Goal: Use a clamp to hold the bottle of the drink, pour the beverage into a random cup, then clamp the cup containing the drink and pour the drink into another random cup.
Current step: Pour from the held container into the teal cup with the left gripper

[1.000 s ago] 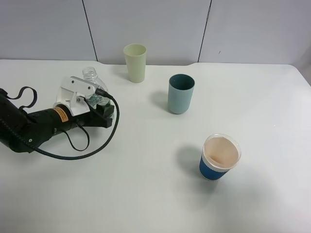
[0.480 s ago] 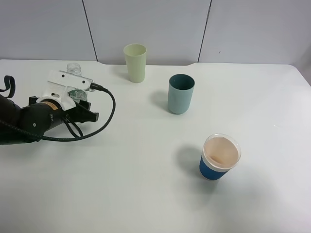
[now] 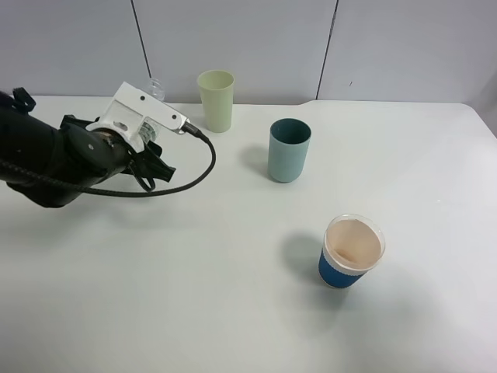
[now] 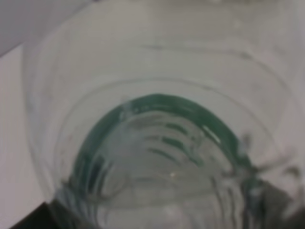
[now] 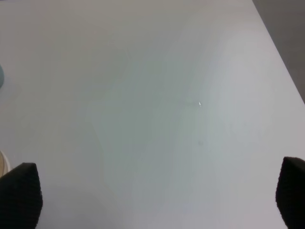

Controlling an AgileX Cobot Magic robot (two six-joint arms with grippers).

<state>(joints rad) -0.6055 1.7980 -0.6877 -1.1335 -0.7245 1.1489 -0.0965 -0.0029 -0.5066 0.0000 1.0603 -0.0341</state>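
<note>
The left gripper (image 3: 147, 152) is clamped around a clear plastic drink bottle with a green band (image 4: 157, 143). The bottle sits between its black fingers, and the left wrist view is filled almost edge to edge by the bottle's ribbed, transparent wall. In the high view most of the bottle is hidden inside the grip. Only a piece of its ribbed body and its open neck show, the neck poking out past the white camera bracket (image 3: 144, 115) on the side of the hand facing the back wall. The arm covers the bottle's base, so I cannot tell if it touches the white table (image 3: 233, 311). A black cable (image 3: 203, 167) loops from the bracket around the hand's right side. The tall pale yellow-green plastic cup (image 3: 216, 100) stands upright near this hand, just to its right and a little farther back, apart from it. The teal plastic cup (image 3: 289, 149) stands upright farther off on the same side, beyond the pale one. The short blue paper cup with a white rim and a beige inside (image 3: 351, 250) is well away from the hand, to its right and toward the front edge. The right gripper (image 5: 155, 193) is spread wide. Its two black fingertips (image 5: 19, 198) sit at opposite corners of the right wrist view, with only bare table between them, gripping nothing.
</note>
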